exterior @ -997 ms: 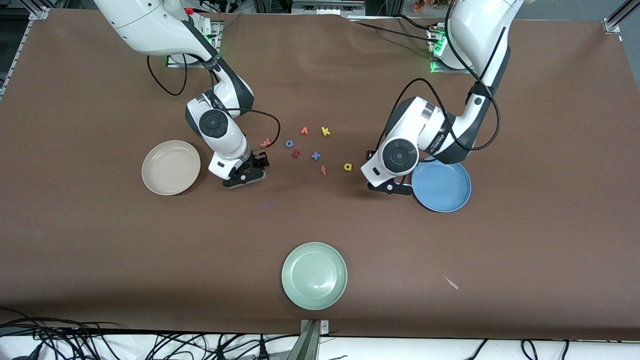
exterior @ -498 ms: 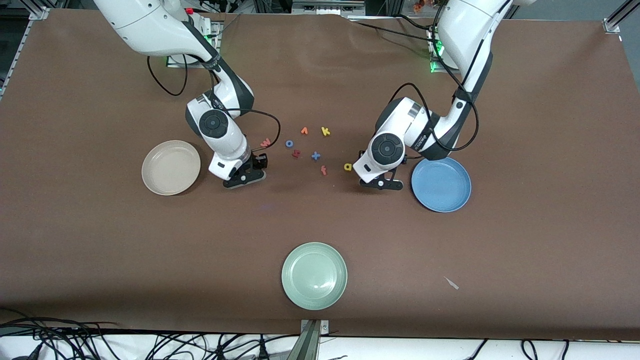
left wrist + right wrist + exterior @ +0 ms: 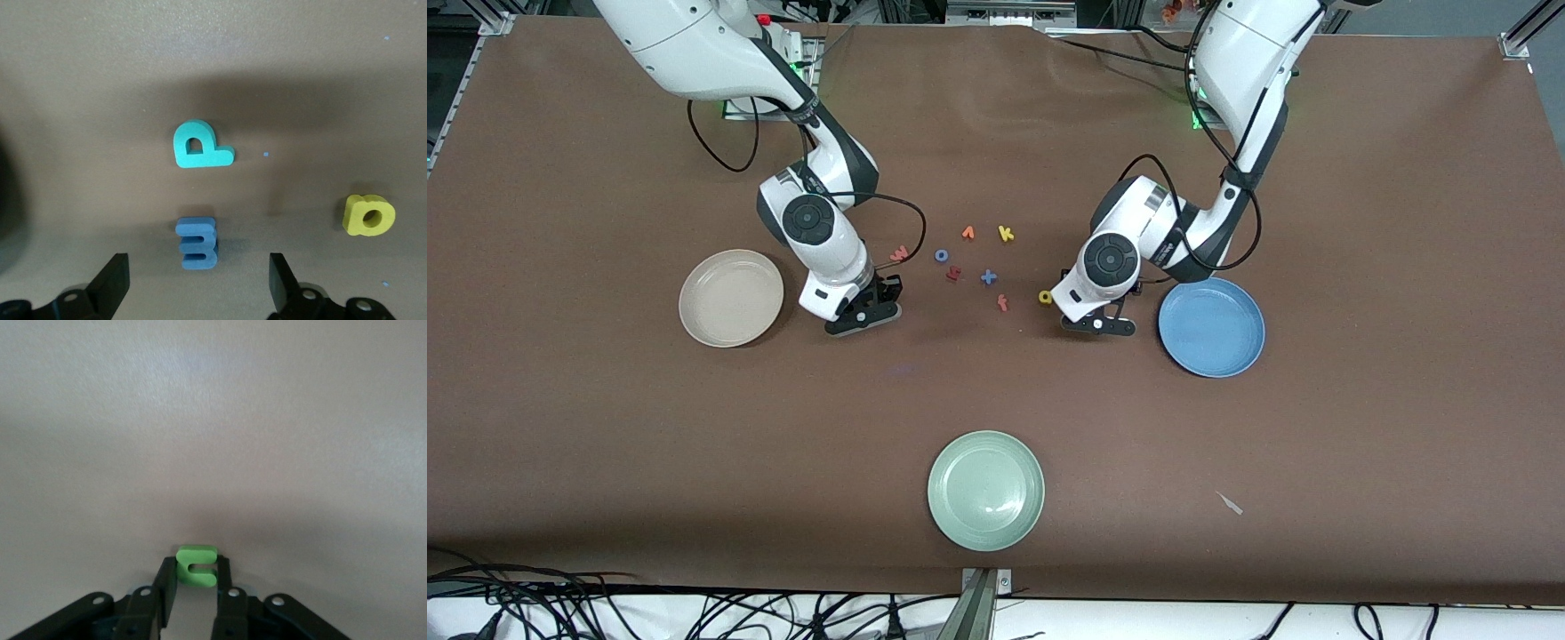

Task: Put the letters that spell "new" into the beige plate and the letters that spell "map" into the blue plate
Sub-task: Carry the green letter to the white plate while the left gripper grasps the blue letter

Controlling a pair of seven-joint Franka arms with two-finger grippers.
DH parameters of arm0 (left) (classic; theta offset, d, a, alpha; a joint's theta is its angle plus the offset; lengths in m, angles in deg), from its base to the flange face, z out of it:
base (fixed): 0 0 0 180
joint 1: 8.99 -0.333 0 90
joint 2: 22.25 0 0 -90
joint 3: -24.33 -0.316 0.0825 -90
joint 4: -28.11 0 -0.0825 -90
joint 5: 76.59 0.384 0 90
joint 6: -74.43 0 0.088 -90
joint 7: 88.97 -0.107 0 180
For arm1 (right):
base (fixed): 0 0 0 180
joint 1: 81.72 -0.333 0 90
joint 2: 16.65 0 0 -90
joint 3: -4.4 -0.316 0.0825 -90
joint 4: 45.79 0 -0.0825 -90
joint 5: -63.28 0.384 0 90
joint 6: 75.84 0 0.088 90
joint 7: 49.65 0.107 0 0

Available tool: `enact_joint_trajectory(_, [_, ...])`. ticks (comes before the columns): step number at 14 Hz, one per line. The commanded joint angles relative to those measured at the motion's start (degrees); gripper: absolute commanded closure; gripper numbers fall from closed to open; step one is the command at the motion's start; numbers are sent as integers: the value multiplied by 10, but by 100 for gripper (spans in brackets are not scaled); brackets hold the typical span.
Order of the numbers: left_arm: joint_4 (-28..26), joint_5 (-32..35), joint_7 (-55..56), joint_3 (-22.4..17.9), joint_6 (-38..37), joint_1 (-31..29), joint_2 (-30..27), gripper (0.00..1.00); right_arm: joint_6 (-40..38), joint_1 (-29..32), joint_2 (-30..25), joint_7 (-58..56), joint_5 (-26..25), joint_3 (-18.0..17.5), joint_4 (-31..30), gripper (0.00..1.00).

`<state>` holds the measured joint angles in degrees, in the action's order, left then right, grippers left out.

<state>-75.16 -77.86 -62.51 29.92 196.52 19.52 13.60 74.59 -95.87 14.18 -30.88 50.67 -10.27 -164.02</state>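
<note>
Two grasps underway: right gripper (image 3: 194,590) low at the table, fingers clamped on the green "n" (image 3: 196,565), beige plate (image 3: 731,297) just beside it. Left gripper (image 3: 199,280) spread wide, blue "m" (image 3: 197,242) between its fingers, teal "p" (image 3: 199,145) just ahead, yellow "a" (image 3: 368,215) off to one side, blue plate (image 3: 1213,327) near. Next, likely: lift "n" to beige plate; left descends, pinches "m"

I see a matt brown table cover (image 3: 996,391), faintly grainy. The teal "p" (image 3: 200,147), blue "m" (image 3: 197,243) and yellow "a" (image 3: 368,215) look like soft matt foam, as does the green "n" (image 3: 196,565). My arms' white shells (image 3: 831,258) read as glossy plastic.
</note>
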Motion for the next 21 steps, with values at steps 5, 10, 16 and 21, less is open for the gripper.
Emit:
enact_joint_trajectory(5, [-20,-7,-5,-5,26,2,-3,63,-115,15,-38,-74,-7,13,34,72])
enact_joint_trajectory(10, [-19,-7,-6,-5,22,1,-5,89,-141,17,-121,-178,-2,79,-40,72])
enact_joint_trajectory(16, [24,-6,-113,-12,-136,-48,-60,93,-138,17,-192,-307,0,178,-130,67])
enact_joint_trajectory(21, [23,67,-336,-11,-165,-126,-99,91,-152,16,-187,-315,73,199,-130,0])
